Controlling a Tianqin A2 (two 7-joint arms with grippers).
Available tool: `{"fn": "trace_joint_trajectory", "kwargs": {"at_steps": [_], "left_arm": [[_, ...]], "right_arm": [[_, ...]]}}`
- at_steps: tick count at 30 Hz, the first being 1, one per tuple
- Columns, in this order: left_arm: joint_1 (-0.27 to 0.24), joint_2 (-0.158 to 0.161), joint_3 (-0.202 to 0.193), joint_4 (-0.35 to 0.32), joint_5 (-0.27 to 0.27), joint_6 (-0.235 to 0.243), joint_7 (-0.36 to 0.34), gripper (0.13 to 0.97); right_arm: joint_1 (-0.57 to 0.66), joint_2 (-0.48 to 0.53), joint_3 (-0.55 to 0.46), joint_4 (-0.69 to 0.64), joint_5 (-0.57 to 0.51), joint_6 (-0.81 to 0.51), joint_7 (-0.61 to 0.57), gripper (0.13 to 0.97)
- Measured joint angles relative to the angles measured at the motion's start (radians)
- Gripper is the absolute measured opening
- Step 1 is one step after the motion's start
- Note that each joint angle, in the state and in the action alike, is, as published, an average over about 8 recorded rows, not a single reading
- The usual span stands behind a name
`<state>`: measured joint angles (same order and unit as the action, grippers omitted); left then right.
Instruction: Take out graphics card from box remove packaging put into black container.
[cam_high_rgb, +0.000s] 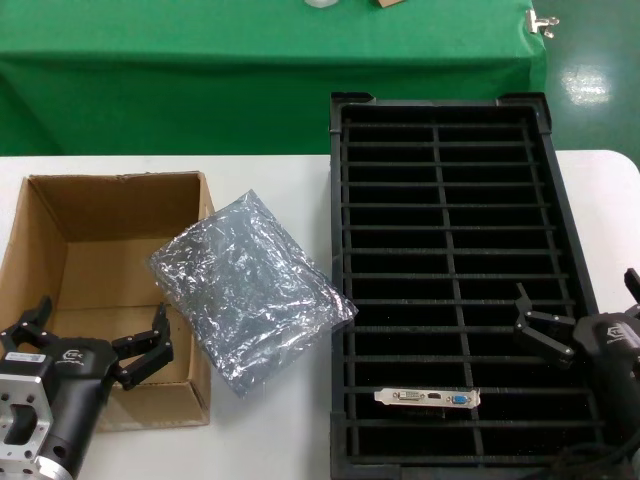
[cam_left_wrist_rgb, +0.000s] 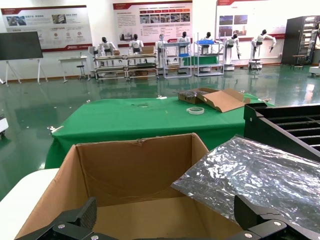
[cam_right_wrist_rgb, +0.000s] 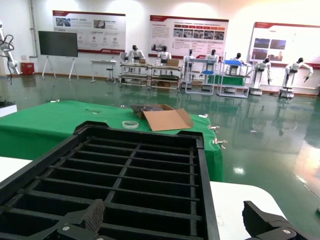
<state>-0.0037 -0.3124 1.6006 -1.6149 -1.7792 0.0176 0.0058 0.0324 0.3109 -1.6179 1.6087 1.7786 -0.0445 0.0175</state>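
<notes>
Down in the lower left of the head view, the left gripper (cam_high_rgb: 100, 345) sits with its fingers spread wide, holding nothing, poised over the near end of the box (cam_high_rgb: 60, 300), one black finger (cam_high_rgb: 150, 350) reaching towards the box's right wall. Over at the lower right edge, the right gripper (cam_high_rgb: 580, 325) is splayed wide too, empty, hanging above the right side of the black container (cam_high_rgb: 340, 300). And there's the graphics card (cam_high_rgb: 428, 398), lying in one of the near slots of the container, lower centre-right of the frame, its silver bracket facing up with the blue port showing. The packaging (cam_high_rgb: 245, 290) lies crumpled on the white table (cam_high_rgb: 270, 440) in the middle of the frame, one corner leaning on the box's right wall, the opposite corner touching the container's left rim. From the left wrist view, the box (cam_left_wrist_rgb: 135, 175) gapes open and bare inside, the packaging (cam_left_wrist_rgb: 260, 175) draped just beside it, with the container (cam_left_wrist_rgb: 280, 125) behind. The right wrist view looks straight along the container's (cam_right_wrist_rgb: 140, 175) ribbed slots, fingertips (cam_right_wrist_rgb: 95, 212) set far apart at the bottom. Beyond, a green-draped table (cam_high_rgb: 200, 70) fills the top of the head view, carrying a roll of tape (cam_right_wrist_rgb: 130, 124) and another opened carton (cam_right_wrist_rgb: 167, 119).
</notes>
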Motion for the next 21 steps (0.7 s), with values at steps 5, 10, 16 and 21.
{"fn": "trace_joint_trajectory", "kwargs": {"at_steps": [5, 10, 16, 21], "left_arm": [[0.0, 0.0, 0.0, 0.0, 0.0, 0.0, 0.0, 0.966], [0.0, 0.0, 0.0, 0.0, 0.0, 0.0, 0.0, 0.966], [0.0, 0.0, 0.0, 0.0, 0.0, 0.0, 0.0, 0.966], [0.0, 0.0, 0.0, 0.0, 0.0, 0.0, 0.0, 0.966]], "right_arm": [[0.0, 0.0, 0.0, 0.0, 0.0, 0.0, 0.0, 0.966], [0.0, 0.0, 0.0, 0.0, 0.0, 0.0, 0.0, 0.966], [0.0, 0.0, 0.0, 0.0, 0.0, 0.0, 0.0, 0.966], [0.0, 0.0, 0.0, 0.0, 0.0, 0.0, 0.0, 0.966]]}}
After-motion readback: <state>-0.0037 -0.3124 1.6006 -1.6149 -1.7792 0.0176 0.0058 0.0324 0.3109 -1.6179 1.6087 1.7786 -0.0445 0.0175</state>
